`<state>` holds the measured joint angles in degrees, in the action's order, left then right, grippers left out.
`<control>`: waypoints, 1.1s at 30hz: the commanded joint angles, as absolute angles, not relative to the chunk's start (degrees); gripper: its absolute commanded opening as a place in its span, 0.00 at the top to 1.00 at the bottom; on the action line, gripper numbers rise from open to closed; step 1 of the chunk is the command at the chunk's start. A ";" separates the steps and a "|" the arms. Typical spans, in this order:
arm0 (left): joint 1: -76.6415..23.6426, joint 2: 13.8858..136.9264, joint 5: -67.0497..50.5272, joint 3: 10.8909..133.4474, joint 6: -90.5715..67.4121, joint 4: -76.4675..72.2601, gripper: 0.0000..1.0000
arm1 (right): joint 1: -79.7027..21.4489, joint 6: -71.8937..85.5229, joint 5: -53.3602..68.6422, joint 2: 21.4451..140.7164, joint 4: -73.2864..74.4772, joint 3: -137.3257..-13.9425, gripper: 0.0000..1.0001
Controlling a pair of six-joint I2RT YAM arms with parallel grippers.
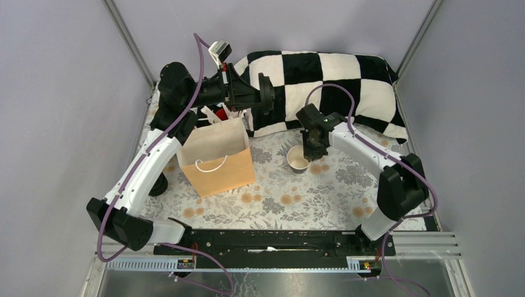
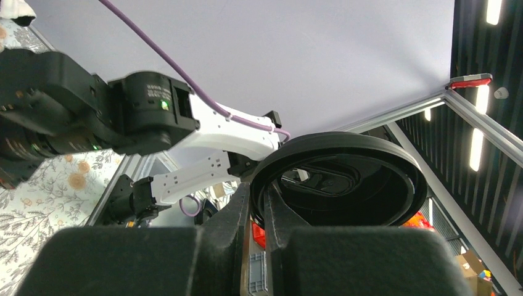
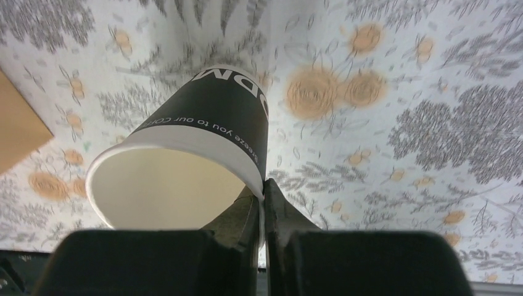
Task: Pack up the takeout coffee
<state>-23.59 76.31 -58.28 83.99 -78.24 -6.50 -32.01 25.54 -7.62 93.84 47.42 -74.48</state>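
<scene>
The takeout coffee cup [image 1: 298,158] stands lidless on the flowered table cover, right of the paper bag. It has a dark wall [image 3: 210,117] with white lettering and a white inside. My right gripper [image 3: 262,191] is shut on its rim, one finger inside the cup and one outside; from above the gripper [image 1: 312,148] sits at the cup's right edge. My left gripper [image 2: 259,197] is shut on the edge of the black round lid [image 2: 345,179]. It holds the lid [image 1: 266,93] on edge in the air, behind the bag and left of the cup.
A brown paper bag [image 1: 216,158] with white handles stands open at centre left. A red cup of white sticks [image 1: 216,114] is behind it. A black-and-white checkered cushion [image 1: 328,86] lies along the back. The bag's corner [image 3: 15,123] shows left of the cup.
</scene>
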 commanded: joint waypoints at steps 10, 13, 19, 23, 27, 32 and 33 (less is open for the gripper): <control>-29.00 80.36 -55.91 85.96 -76.71 -10.65 1.00 | -34.85 28.31 -3.06 85.92 53.15 -72.77 0.63; -29.00 80.58 -56.60 83.35 -79.75 -16.35 1.00 | -34.82 27.20 -4.40 83.48 57.37 -77.05 0.46; -28.92 80.28 -58.81 80.37 -85.73 -29.91 1.00 | -32.20 22.01 10.90 77.41 58.72 -92.82 0.22; -28.34 80.02 -60.06 79.59 -90.06 -38.76 1.00 | -25.43 29.29 36.38 71.31 40.20 -96.61 0.12; -27.74 80.50 -60.29 79.86 -92.98 -42.74 1.00 | -24.05 40.59 45.89 70.19 23.71 -98.21 0.09; -27.51 80.42 -59.39 82.93 -85.62 -31.94 1.00 | -24.17 48.13 48.16 72.00 14.70 -102.41 0.08; -27.51 80.34 -59.11 82.92 -84.63 -30.19 1.00 | -24.32 48.81 48.13 72.92 14.39 -103.58 0.07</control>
